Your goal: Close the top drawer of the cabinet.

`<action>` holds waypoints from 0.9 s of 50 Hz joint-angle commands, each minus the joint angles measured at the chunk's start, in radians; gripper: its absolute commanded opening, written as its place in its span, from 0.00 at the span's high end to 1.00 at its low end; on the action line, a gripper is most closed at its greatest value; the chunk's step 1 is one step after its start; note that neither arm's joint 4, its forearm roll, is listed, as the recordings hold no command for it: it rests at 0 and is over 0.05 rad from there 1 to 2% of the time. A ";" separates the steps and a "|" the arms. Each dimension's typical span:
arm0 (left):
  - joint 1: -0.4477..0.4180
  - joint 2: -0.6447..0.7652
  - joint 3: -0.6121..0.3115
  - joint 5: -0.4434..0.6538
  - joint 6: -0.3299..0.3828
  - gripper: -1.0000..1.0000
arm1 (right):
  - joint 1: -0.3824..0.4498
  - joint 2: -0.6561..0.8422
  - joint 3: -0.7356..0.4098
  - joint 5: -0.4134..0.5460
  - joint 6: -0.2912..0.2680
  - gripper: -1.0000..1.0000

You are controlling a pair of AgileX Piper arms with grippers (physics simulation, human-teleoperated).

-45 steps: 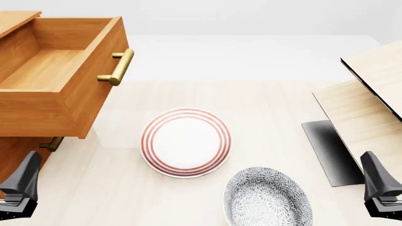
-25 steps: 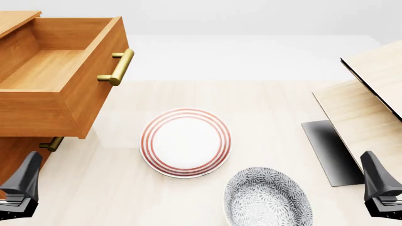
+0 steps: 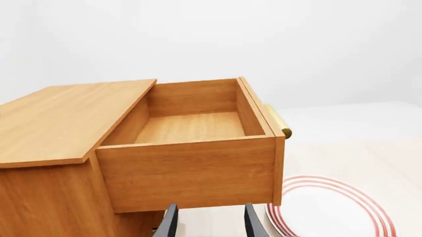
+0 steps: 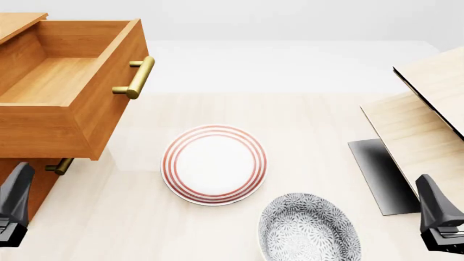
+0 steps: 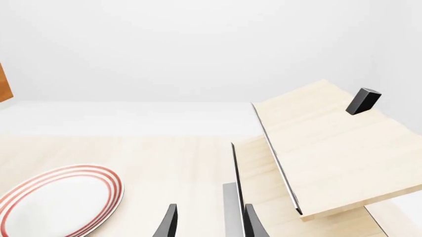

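Left end effector (image 4: 13,204) low beside our small orange-brown wooden cabinet (image 4: 25,182), fingers spread on nothing, orange-brown top drawer (image 4: 69,87) with brass bar handle (image 4: 136,77) pulled fully out over the desk (image 4: 305,125), right end effector (image 4: 438,220) likewise spread.

We see the top drawer (image 4: 65,92) and the cabinet (image 3: 59,128) in orange-brown wood with matt, smooth grain. The drawer's bar handle (image 4: 136,77) looks like shiny brass metal. The table (image 4: 305,125) is pale matt wood. The striped plate (image 4: 214,164) looks glossy.
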 commanded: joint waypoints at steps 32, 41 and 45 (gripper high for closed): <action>-0.581 0.860 -0.809 -0.258 0.219 0.00 | 0.001 -0.001 -0.001 0.001 -0.002 0.00; -0.617 0.924 -0.855 -0.269 0.257 0.00 | 0.001 -0.001 -0.002 0.002 -0.001 0.00; -0.645 0.961 -0.879 -0.279 0.286 0.00 | 0.001 -0.001 -0.002 0.002 -0.001 0.00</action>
